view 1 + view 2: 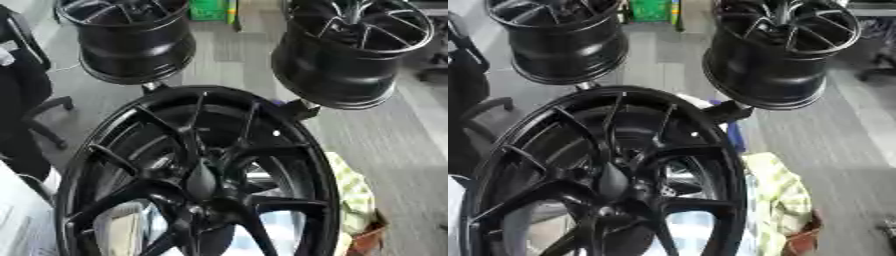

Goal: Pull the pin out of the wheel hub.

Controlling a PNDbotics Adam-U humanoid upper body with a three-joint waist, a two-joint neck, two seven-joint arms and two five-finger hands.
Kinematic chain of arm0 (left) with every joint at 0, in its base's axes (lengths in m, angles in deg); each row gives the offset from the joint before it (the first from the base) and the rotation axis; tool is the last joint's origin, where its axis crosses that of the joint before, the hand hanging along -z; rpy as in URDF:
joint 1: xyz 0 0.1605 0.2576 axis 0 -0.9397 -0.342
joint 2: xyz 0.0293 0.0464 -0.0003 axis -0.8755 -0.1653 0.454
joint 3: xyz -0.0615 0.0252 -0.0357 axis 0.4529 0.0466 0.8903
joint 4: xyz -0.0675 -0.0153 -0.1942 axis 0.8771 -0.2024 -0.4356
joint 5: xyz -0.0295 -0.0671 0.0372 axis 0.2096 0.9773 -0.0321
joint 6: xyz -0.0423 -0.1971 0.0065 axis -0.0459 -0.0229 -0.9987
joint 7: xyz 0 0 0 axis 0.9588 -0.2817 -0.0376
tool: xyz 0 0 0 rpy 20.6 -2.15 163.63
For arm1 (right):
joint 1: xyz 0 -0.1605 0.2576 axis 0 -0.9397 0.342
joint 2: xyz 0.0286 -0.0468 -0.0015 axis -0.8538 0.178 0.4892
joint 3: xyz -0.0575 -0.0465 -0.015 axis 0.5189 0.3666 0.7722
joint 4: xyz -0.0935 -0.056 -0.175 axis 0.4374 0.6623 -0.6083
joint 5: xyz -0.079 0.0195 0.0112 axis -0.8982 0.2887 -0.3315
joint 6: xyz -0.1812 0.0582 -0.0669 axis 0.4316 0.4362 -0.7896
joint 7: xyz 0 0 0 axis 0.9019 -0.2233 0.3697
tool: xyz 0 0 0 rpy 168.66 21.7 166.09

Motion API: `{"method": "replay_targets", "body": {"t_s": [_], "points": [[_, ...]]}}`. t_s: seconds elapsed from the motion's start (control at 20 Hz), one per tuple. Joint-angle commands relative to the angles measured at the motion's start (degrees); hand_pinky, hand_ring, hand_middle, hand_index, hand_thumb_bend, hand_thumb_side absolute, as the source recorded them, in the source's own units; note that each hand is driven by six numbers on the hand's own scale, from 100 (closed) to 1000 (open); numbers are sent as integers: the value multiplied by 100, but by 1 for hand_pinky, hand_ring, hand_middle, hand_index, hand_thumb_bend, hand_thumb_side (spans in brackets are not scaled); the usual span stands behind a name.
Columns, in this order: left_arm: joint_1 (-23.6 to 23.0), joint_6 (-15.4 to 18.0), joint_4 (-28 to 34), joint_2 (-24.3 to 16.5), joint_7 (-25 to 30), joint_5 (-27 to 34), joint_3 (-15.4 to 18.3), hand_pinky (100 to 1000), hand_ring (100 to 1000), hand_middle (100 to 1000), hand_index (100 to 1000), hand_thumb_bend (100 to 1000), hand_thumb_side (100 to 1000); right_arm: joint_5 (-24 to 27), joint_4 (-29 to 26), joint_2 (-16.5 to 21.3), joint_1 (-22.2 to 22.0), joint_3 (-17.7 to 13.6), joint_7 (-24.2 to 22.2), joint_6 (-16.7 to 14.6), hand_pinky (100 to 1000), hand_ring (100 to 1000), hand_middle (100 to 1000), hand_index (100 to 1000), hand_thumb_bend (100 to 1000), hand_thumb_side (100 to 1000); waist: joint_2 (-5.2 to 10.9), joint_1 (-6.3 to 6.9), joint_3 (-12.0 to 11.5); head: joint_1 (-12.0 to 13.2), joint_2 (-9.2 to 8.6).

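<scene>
No hand shows: the tapering piece at the wheel's centre is a cone, dull grey where lit.

You are looking at no readable text, label, brand, number or sign in either eye view. The black wheel hub [197, 175] filling the lower half is showing no legible marking on its spokes or rim. The two black wheels at 11 o'clock [131, 37] and 1 o'clock [350, 50] are showing nothing you can read either. The green box [208, 10] at 12 o'clock is carrying no print that can be made out, and the checked cloth [780, 200] at 4 o'clock is bearing only its pattern.
</scene>
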State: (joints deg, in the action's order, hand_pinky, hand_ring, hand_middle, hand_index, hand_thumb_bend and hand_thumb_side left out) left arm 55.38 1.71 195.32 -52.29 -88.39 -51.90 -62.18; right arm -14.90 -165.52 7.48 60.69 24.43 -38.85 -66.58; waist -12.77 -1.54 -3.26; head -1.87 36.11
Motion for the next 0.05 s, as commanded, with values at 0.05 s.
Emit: {"method": "replay_targets", "body": {"t_s": [0.05], "points": [[-168,355,274,322,-70,-31,10,769,741,626,830,311,412,-95,-103,143,102,-37,-16,-56,767,592,575,718,424,266,143,-3,-21,34,61]]}}
